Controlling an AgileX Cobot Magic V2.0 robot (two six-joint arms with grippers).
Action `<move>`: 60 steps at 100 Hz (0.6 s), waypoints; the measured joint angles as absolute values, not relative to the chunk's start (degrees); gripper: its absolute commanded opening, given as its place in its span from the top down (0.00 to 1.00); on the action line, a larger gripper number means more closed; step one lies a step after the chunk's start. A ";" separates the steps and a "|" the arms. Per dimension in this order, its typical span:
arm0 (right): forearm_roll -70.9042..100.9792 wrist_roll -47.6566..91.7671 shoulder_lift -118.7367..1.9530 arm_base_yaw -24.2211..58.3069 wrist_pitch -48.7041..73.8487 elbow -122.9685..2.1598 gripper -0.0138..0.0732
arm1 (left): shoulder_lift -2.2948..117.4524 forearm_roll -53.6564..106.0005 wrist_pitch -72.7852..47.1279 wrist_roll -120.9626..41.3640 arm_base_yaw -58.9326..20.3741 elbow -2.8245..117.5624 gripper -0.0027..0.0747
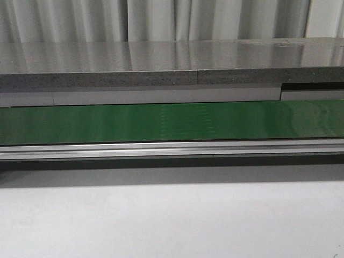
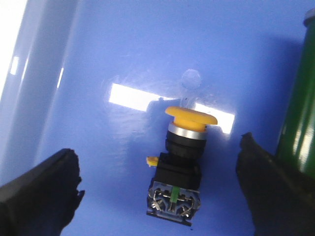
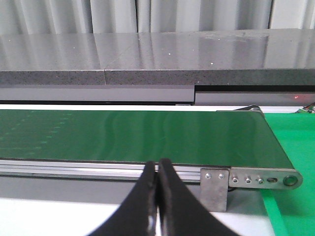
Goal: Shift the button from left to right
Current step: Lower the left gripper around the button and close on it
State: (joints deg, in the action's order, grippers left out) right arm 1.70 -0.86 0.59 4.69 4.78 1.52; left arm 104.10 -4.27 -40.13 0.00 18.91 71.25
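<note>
The button (image 2: 181,162) lies on its side on a blue surface (image 2: 98,49) in the left wrist view: yellow cap, silver band, black body, metal terminals at its base. My left gripper (image 2: 159,169) is open, its two black fingers (image 2: 39,191) wide apart on either side of the button without touching it. My right gripper (image 3: 157,169) is shut with nothing between its fingers, hanging in front of the green conveyor belt (image 3: 138,135). Neither the button nor either gripper shows in the front view.
A green conveyor belt (image 1: 172,122) with an aluminium rail (image 1: 172,148) runs across the front view, a grey stone shelf (image 1: 161,64) behind it and a white table (image 1: 172,220) in front. The belt's rounded green end is beside the left gripper. The belt's end bracket (image 3: 256,179) is near the right gripper.
</note>
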 measured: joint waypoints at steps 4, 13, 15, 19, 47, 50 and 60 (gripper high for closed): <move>1.70 -0.86 0.59 4.69 4.78 1.52 0.92 | 104.80 -4.15 -40.13 0.00 18.91 71.25 0.16; 1.70 -0.86 0.59 4.69 4.78 1.52 0.92 | 106.31 -3.86 -39.99 0.00 18.91 71.25 0.16; 1.70 -0.86 0.59 4.69 4.78 1.52 0.92 | 106.61 -3.86 -39.97 0.00 18.91 71.25 0.16; 1.70 -0.86 0.59 4.69 4.78 1.52 0.92 | 106.96 -3.71 -39.87 0.00 18.91 71.25 0.16; 1.70 -0.86 0.59 4.69 4.78 1.52 0.92 | 110.34 -3.73 -38.26 0.00 18.91 71.48 0.16; 1.70 -0.86 0.59 4.69 4.78 1.52 0.92 | 110.74 -3.73 -38.15 0.00 18.91 71.59 0.16; 1.70 -0.86 0.59 4.69 4.78 1.52 0.92 | 111.60 -3.73 -37.65 0.00 19.04 71.68 0.16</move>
